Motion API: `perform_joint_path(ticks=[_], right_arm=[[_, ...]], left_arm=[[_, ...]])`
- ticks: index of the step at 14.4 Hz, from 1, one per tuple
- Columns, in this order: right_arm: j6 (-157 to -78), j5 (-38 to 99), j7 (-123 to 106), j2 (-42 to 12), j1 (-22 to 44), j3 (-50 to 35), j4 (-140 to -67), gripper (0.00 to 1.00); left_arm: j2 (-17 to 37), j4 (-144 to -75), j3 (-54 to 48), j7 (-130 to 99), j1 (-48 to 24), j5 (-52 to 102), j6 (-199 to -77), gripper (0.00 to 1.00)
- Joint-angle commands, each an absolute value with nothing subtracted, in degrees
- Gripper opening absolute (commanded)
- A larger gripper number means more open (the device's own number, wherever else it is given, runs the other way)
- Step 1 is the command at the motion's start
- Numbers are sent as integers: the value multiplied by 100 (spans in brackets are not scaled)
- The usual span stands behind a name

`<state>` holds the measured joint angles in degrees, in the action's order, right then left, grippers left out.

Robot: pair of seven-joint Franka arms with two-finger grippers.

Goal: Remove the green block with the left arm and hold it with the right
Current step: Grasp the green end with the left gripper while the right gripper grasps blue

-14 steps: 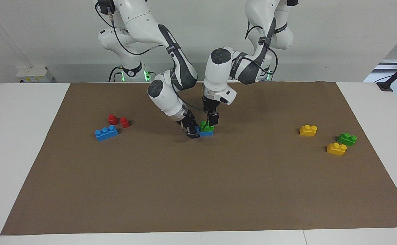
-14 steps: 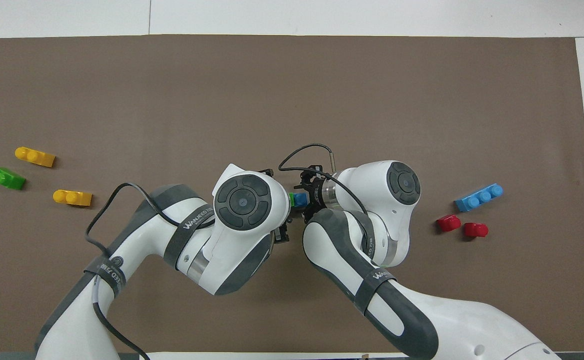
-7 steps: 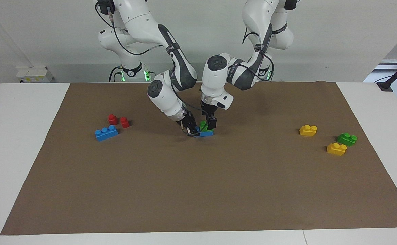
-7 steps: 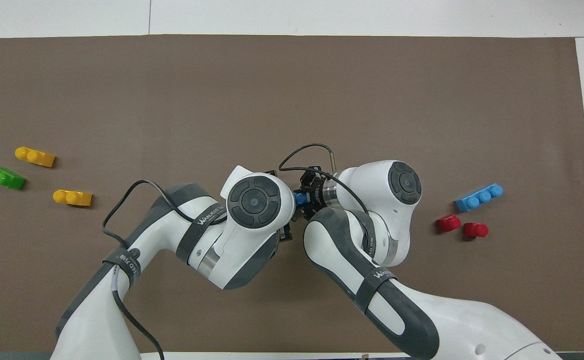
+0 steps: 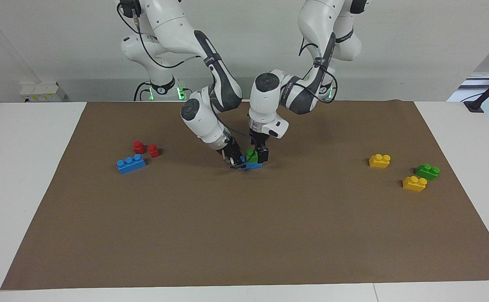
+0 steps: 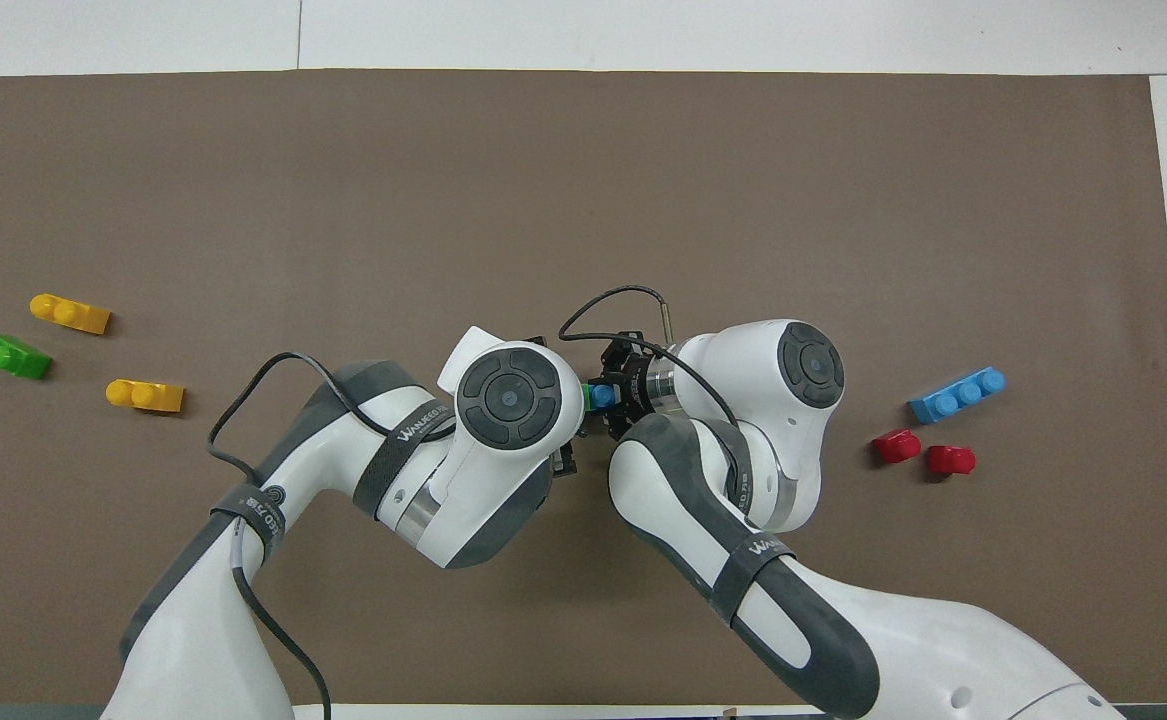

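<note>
The green block [image 5: 251,155] sits stacked on a blue brick [image 5: 254,165] in the middle of the brown mat [image 5: 244,235]. My left gripper [image 5: 257,156] has come straight down onto the green block, with a dark finger against its side toward the left arm's end. My right gripper [image 5: 236,162] reaches in at a slant from the right arm's end and is shut on the end of the blue brick. In the overhead view only a green sliver [image 6: 584,397] and one blue stud [image 6: 601,396] show between the two wrists.
A second green brick [image 5: 427,171] and two yellow bricks [image 5: 379,160] [image 5: 414,183] lie toward the left arm's end. A longer blue brick [image 5: 131,163] and two red pieces [image 5: 138,147] [image 5: 153,150] lie toward the right arm's end.
My left gripper has come down and shifted a little toward the right arm's end, from above the green block to level with it. The right gripper and blue brick have hardly moved.
</note>
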<state>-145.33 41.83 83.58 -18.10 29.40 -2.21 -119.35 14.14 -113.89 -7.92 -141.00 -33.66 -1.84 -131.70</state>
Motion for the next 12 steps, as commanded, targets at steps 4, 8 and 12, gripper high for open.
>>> perform_joint_path(ticks=[4, 8, 12], right_arm=[[-14643, 4465, 8112, -1837, 2883, -237, -11971, 0], [-14651, 4465, 8112, -1837, 2883, -237, -11971, 0], [-14651, 4465, 8104, -1837, 2874, -237, -11971, 0]], left_arm=[[1441, -11426, -738, -14247, -3410, -360, -13307, 77], [1441, -11417, -738, -14221, -3419, -474, -13315, 10], [1450, -11408, -756, -14186, -3419, -554, -13333, 0]])
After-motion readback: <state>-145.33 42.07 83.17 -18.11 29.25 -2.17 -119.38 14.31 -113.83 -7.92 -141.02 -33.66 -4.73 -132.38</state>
